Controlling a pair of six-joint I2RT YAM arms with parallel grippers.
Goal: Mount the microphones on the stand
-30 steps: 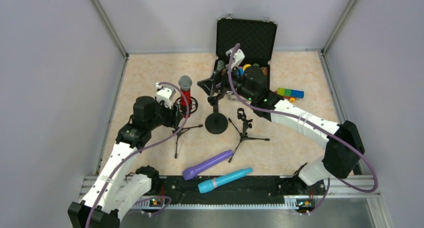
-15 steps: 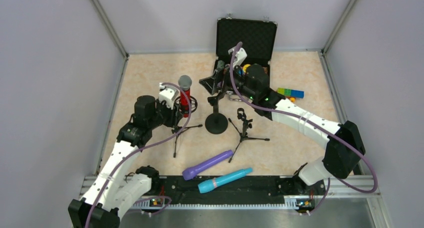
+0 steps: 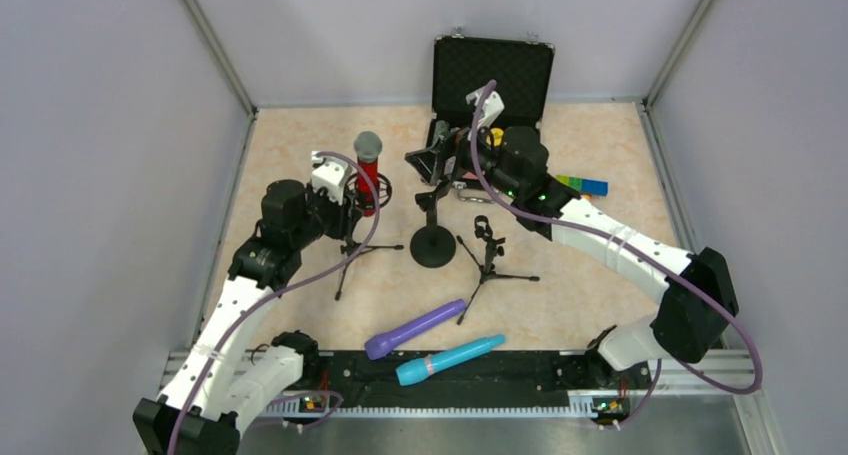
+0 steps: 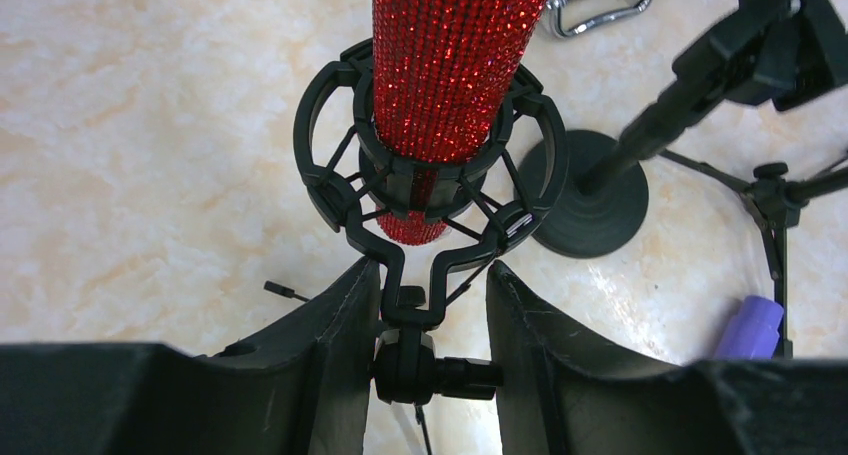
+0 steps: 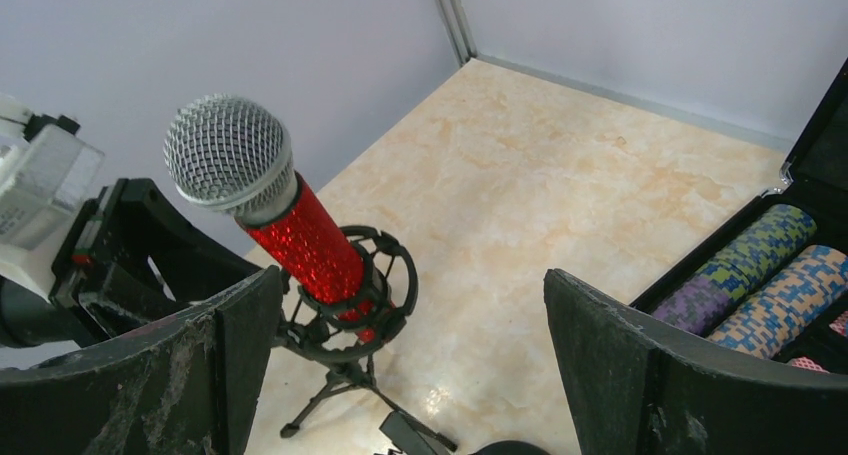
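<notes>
Since a second ago the left arm had carried the tripod stand (image 4: 405, 367) and the red mic (image 4: 450, 65) a little farther from the robot, its legs trailing along, while the right arm had drawn slightly back toward the open case (image 3: 492, 70). The red mic stood seated in the shock mount (image 4: 306, 175), head up and leaning, so that part of the job looked done; the step in hand seemed to be repositioning this loaded stand. The left fingers (image 4: 330, 355) were closed on the stand's swivel joint just below the mount, one on each side. The left arm was bent at the elbow, forearm reaching forward, wrist level with the joint. The right arm stretched across the table from the right, wrist turned toward the red mic, hovering by the top of the round-base stand (image 3: 433, 245); the right fingers (image 5: 640, 375) were spread wide with nothing between them. The purple mic (image 3: 415, 328) and turquoise mic (image 3: 450, 359) lay side by side near the front edge, the purple one's end right by a leg of the small tripod (image 3: 487, 255). Next, the left arm would probably need to settle its stand squarely on all legs and let go, before either arm fetched a lying mic for an empty stand.
</notes>
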